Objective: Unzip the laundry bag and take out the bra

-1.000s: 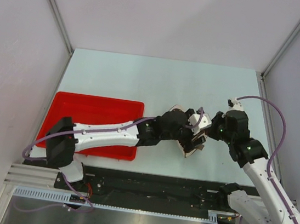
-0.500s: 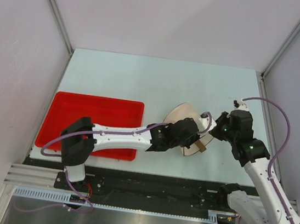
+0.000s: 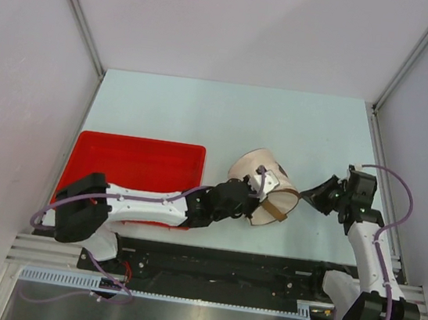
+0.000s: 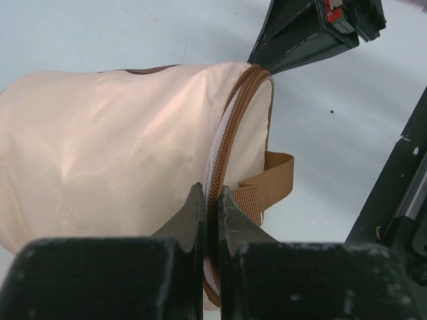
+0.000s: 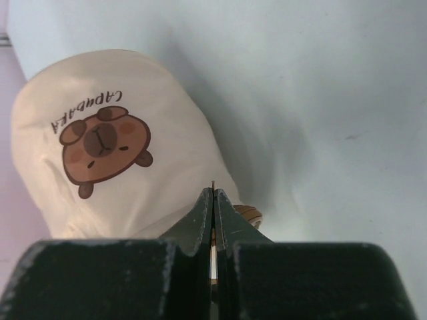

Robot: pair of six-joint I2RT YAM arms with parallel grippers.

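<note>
The laundry bag (image 3: 254, 168) is a cream drum with a brown zipper rim, lying on its side at mid-table. In the left wrist view my left gripper (image 4: 212, 200) is shut on the zipper rim of the bag (image 4: 120, 147), next to a tan strap loop (image 4: 275, 181). From the right, my right gripper (image 3: 305, 196) meets the same rim. In the right wrist view that gripper (image 5: 213, 195) is shut on a thin brown zipper pull, with the bag's capybara print (image 5: 103, 140) just beyond. The bra is hidden.
A flat red tray (image 3: 135, 157) lies at the near left, with the left arm reaching across its front edge. Grey walls close in the table on three sides. The right arm's tips (image 4: 261, 63) show at the top of the left wrist view.
My left gripper has shut on the bag's zipper rim, and its arm has drawn back to the near left. The right arm has pulled away to the right. The bag now lies rounder.
</note>
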